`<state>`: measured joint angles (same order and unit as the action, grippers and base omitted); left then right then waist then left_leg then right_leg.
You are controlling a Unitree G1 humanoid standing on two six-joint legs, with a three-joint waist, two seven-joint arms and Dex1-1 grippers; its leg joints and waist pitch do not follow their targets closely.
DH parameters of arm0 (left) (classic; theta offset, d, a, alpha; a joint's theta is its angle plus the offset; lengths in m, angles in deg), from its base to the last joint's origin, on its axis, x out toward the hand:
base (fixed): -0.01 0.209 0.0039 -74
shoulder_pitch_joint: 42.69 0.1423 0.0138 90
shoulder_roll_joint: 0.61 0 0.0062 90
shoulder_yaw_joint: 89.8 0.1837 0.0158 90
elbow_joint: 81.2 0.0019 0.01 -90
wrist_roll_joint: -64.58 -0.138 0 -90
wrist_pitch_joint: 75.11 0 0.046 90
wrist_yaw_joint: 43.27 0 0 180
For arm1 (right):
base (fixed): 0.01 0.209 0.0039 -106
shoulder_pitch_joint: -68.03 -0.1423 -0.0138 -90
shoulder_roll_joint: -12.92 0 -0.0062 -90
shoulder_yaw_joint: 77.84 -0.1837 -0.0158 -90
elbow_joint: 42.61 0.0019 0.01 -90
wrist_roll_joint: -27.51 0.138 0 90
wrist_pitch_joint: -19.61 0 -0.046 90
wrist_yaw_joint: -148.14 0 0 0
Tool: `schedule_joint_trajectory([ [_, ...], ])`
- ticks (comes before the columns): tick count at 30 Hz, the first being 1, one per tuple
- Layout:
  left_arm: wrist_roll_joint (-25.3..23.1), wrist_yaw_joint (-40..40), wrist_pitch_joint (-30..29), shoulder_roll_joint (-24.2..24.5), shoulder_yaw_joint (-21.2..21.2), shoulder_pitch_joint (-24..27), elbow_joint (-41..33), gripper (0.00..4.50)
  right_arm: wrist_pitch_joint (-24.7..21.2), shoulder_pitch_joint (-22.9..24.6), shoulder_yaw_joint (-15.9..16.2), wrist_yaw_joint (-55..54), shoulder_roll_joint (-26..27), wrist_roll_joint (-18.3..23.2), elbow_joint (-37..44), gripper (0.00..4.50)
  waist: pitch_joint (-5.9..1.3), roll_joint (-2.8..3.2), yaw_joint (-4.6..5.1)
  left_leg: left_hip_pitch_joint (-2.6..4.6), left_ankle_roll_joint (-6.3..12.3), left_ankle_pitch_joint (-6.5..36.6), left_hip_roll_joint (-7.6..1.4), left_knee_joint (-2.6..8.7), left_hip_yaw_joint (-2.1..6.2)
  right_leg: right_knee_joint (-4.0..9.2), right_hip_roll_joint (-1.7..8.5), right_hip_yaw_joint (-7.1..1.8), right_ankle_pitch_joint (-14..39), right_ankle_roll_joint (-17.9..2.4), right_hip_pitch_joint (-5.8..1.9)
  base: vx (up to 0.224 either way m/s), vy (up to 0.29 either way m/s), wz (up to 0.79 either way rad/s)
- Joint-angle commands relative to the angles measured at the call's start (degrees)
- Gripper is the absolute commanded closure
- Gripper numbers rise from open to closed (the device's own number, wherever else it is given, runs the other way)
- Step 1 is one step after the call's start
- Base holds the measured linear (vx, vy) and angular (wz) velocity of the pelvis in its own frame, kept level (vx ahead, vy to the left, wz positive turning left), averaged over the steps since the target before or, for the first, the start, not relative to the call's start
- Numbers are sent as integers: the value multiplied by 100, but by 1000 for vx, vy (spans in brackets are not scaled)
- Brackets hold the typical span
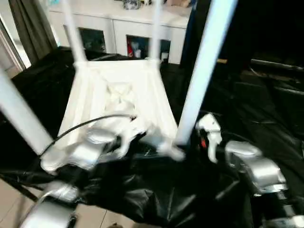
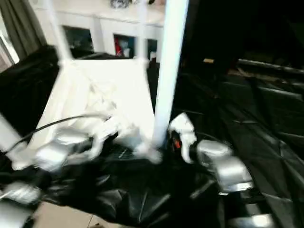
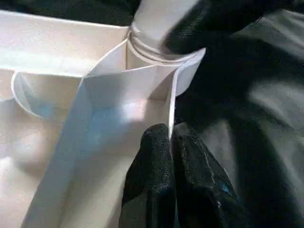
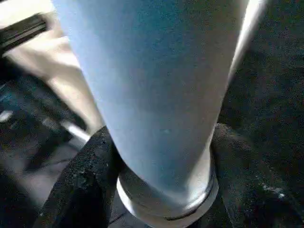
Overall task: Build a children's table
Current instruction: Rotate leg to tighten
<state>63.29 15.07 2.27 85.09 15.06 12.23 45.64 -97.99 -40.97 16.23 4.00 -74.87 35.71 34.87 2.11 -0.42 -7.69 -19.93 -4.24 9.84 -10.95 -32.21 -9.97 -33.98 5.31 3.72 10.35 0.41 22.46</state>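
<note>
Upturned table top on black sheeting, both grippers working at its near right corner

The right gripper point(image 4: 164, 175) had its jaws closed around the base of the near right leg point(image 1: 203, 71), just above the corner socket point(image 3: 159, 57); the left gripper point(image 3: 172, 156) had its jaws pinched shut on the top's thin side wall beside that socket. The white table top point(image 1: 118, 102) lay ribbed side up, four legs rising from its corners, on a worktop draped in glossy, crumpled black sheeting point(image 1: 156, 190). Behind stood a white cabinet point(image 1: 118, 28) with dark openings, a grey curtain point(image 1: 33, 23) to its left, and pale floor tiles point(image 1: 95, 216) below the sheeting's near edge
</note>
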Motion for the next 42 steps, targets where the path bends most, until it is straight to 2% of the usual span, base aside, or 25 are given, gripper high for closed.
schedule_joint_trajectory([
  [1,-66,-1212,-144,-460,-163,-270,361,450,-178,26,337,-653,484,-220,-250,198,-224,-6,55,85,-234,2213,-157,422,85,620,325,-206,3040,-495,-99,0,0,0],
  [3,-160,-1801,-259,-851,-170,-412,513,450,-50,-107,257,-1559,924,-449,-618,198,-241,2,78,68,-245,2235,-149,429,114,612,337,-188,3084,-464,-132,0,0,0],
  [4,-196,-1906,-272,-978,-147,-441,542,450,-1,-165,299,-1745,1038,-542,-739,198,-236,33,101,80,-242,2290,-144,426,108,631,324,-191,3080,-437,-96,0,0,0],
  [6,-234,-1960,-272,-1115,-93,-462,555,450,59,-228,429,-1750,1100,-633,-835,198,-247,59,133,47,-216,2339,-137,441,132,633,322,-173,3033,-413,-143,0,0,0],
  [9,-277,-1951,-190,-1212,-33,-495,631,450,119,-273,363,-1815,1213,-630,-890,198,-254,54,143,33,-106,2249,-146,458,117,629,308,-185,2638,-481,-158,0,0,0],
  [10,-307,-1911,-97,-1250,16,-523,708,450,185,-315,233,-1912,1317,-575,-948,198,-228,-24,140,12,-42,2196,-140,471,110,621,306,-185,2629,-483,-162,0,0,0],
  [12,-303,-1779,-26,-1154,33,-496,682,450,342,-356,229,-1785,1345,-539,-1003,198,-237,22,134,37,-35,2237,-148,477,113,645,335,-190,2811,-453,-150,0,0,0],
  [14,-300,-1767,-18,-1135,34,-489,676,450,372,-357,238,-1757,1351,-545,-1004,198,-235,19,138,20,-41,2197,-159,490,118,642,331,-193,2724,-456,-164,0,0,0],
  [15,-292,-1595,-42,-1008,60,-427,603,450,439,-334,285,-1543,1300,-507,-901,168,-238,53,133,38,-47,2234,-158,488,115,641,327,-197,2694,-474,-151,0,0,0],
  [19,-261,-1178,-95,-785,99,-304,477,450,485,-263,342,-959,1085,-353,-640,155,-258,55,159,2,-21,2150,-178,501,115,609,328,-203,2388,-562,-192,0,0,0],
  [20,-249,-1096,-67,-743,102,-287,469,450,481,-237,377,-805,999,-329,-575,140,-278,91,163,8,-37,2101,-182,493,116,587,331,-208,2269,-613,-200,0,0,0],
  [22,-230,-883,-6,-619,121,-257,450,450,442,-157,516,-399,732,-294,-380,114,-288,71,165,-7,11,1905,-185,474,92,537,300,-211,1757,-763,-239,0,0,0],
  [24,-147,-365,98,-345,156,-193,361,450,384,16,732,442,171,-135,76,114,-300,95,138,0,81,1717,-195,456,83,509,298,-216,1360,-863,-258,0,0,0],
  [27,-49,165,136,-66,194,-143,252,450,330,154,780,1229,-361,130,524,114,-319,83,141,-16,219,1396,-193,412,49,435,300,-222,809,-1123,-277,0,0,0],
  [28,34,514,204,72,225,-98,173,450,280,197,776,1564,-605,242,694,114,-316,105,131,-19,228,1371,-194,415,56,432,303,-214,801,-1148,-293,0,0,0],
  [29,56,605,223,105,233,-85,152,450,267,207,775,1645,-664,268,733,114,-322,85,97,-2,292,1334,-206,397,47,422,301,-214,737,-1186,-314,0,0,0],
  [30,137,1066,296,274,304,5,18,450,275,275,790,2046,-928,334,906,114,-306,118,89,-12,316,1313,-218,407,42,412,299,-216,722,-1250,-294,0,0,0],
  [31,190,1302,337,350,336,54,-46,450,267,299,796,2193,-1033,358,965,114,-308,98,77,-9,301,1365,-229,404,34,414,298,-206,812,-1264,-305,0,0,0],
  [33,301,1722,264,497,401,139,-191,450,227,322,795,2396,-1212,440,1078,114,-288,119,79,-15,268,1469,-234,423,35,423,307,-206,1025,-1275,-290,0,0,0],
  [34,330,1851,230,549,429,161,-240,450,211,328,783,2468,-1273,484,1118,114,-280,98,77,-1,233,1564,-238,433,34,440,316,-211,1284,-1246,-281,0,0,0],
  [35,365,2025,173,624,470,190,-307,450,181,335,764,2574,-1354,551,1174,114,-273,17,80,3,233,1590,-235,435,24,461,314,-210,1424,-1210,-273,0,0,0],
  [36,367,2116,145,681,497,199,-340,450,158,336,750,2682,-1402,609,1204,114,-276,74,56,19,196,1628,-255,444,40,451,335,-223,1574,-1187,-262,0,0,0],
  [37,367,2173,156,726,509,199,-356,450,141,331,767,2779,-1453,658,1220,114,-269,43,60,9,200,1625,-256,449,39,453,332,-224,1605,-1180,-256,0,0,0],
  [39,397,2236,158,783,490,192,-388,450,216,305,840,2934,-1513,653,1180,114,-275,46,30,51,177,1630,-265,432,21,454,326,-236,1496,-1230,-212,0,0,0],
  [42,423,2311,157,820,454,222,-453,450,257,237,883,2977,-1445,606,1092,139,-291,50,-28,28,181,1431,-260,420,18,402,326,-236,1180,-1281,-235,0,0,0],
])
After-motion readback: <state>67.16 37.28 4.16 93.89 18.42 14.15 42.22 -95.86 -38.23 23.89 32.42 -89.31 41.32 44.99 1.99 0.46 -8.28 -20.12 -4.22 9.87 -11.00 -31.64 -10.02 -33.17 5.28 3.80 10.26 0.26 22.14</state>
